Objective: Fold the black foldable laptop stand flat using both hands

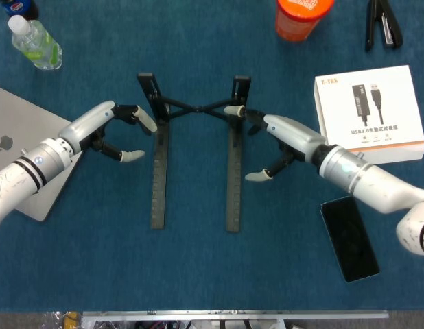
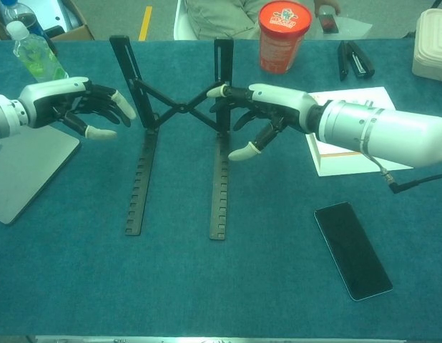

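The black laptop stand (image 1: pixel 159 171) (image 2: pixel 141 186) lies opened out on the blue table, its two rails parallel, its crossed links (image 1: pixel 197 108) (image 2: pixel 179 108) spread and its short arms raised at the far end. My left hand (image 1: pixel 95 125) (image 2: pixel 69 104) hovers just left of the left rail, fingers apart, holding nothing and not touching it. My right hand (image 1: pixel 280 131) (image 2: pixel 269 106) reaches in from the right. One of its fingertips (image 1: pixel 232 110) (image 2: pixel 217 91) lies against the far end of the right rail (image 1: pixel 231 171) (image 2: pixel 219 179), with the thumb spread away below.
A silver laptop (image 1: pixel 16 140) (image 2: pixel 21 164) and a water bottle (image 1: pixel 35 42) (image 2: pixel 36 57) are at the left. An orange cup (image 1: pixel 301 15) (image 2: pixel 282 36), a stapler (image 1: pixel 382 24) (image 2: pixel 353 58), a white box (image 1: pixel 370 113) (image 2: pixel 350 153) and a phone (image 1: pixel 349 236) (image 2: pixel 352 249) are at the right.
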You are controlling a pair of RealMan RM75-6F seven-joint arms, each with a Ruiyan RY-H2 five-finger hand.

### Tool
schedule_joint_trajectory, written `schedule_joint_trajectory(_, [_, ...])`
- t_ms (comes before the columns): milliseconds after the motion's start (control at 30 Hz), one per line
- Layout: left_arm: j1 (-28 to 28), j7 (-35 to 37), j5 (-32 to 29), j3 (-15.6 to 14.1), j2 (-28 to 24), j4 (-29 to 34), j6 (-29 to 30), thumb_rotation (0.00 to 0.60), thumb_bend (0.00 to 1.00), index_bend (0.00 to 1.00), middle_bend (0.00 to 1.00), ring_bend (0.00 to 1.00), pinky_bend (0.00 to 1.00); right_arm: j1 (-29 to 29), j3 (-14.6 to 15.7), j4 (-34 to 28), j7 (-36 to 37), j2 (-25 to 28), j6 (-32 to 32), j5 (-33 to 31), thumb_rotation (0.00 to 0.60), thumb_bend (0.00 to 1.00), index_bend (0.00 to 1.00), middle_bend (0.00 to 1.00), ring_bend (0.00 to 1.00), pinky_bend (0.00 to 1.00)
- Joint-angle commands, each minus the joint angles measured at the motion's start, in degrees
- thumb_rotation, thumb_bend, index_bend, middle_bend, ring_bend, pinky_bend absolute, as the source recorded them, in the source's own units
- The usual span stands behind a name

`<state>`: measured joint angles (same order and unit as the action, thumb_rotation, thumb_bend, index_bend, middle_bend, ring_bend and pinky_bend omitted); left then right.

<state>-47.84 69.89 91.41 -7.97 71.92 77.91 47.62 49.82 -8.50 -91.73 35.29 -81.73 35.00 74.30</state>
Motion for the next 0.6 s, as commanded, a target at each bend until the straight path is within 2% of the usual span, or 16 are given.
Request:
schedule_joint_trajectory(33, [0.2, 0.2, 0.2, 0.0, -0.1, -0.1, 0.1, 0.6, 0.24, 0.36, 0.38, 0.21, 0.2, 0.1, -0.2, 0.8, -1.6, -0.6, 0.0, -0.8, 0.6, 0.11, 0.0, 0.13, 0.04, 0.21])
schedule_joint_trajectory(367, [0.8, 0.7, 0.8, 0.0, -0.3, -0.5, 0.6, 0.6, 0.24, 0.36, 0.38, 0.21, 0.2, 0.1, -0.9, 1.8, -4.6, -1.0, -0.4, -3.4, 0.6, 0.11, 0.0, 0.13, 0.04, 0.21])
schedule_joint_trajectory(500, [0.9, 0.7, 0.9, 0.1, -0.4, -0.4, 0.6, 0.6, 0.24, 0.36, 0.38, 0.21, 0.2, -0.3, -1.4, -0.2, -3.6, 0.2, -0.9, -2.9, 0.6, 0.11, 0.0, 0.13, 0.04, 0.21])
schedule_joint_trajectory(600, [0.9, 0.3, 0.9, 0.2, -0.7, -0.3, 0.5, 0.6, 0.24, 0.36, 0.38, 0.21, 0.2, -1.1, -1.6, -3.8, -1.0, 2.9, -1.1, 0.0, 0.6, 0.11, 0.0, 0.13, 0.04, 0.21])
